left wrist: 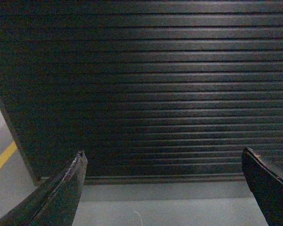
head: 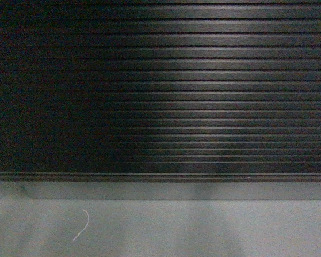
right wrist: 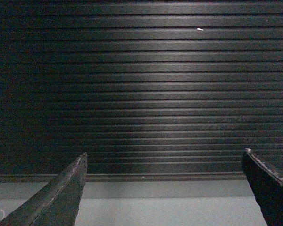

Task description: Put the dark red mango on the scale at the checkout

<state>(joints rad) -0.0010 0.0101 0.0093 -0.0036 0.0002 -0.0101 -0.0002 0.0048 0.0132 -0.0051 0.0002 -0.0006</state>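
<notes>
ribbed black panel fills all three views: this is the front of the checkout (head: 166, 91), seen close and low, with its base strip meeting the grey floor (head: 203, 230) along the bottom of the head view. a thin pale curl of thread or scuff (head: 81, 226) lies on the floor toward the lower left corner of that view.

left gripper (left wrist: 165, 188) stands wide, its two dark fingers at either lower corner of the wrist view with only panel and floor between them, nothing held. right gripper (right wrist: 165, 188) is the same: fingers spread wide, empty. in the left wrist view the panel's left edge shows, with grey floor and a yellow floor line (left wrist: 2, 160) beyond it.

dark red mango, scale and counter top are in none of the views; where the fruit sits cannot be told from here.

judging by this, the task is at its very start, the approach or search step, with no grasp made. the next move likely calls for raising the view or the arms above the top edge of the checkout to find the mango and the scale before any reach.
</notes>
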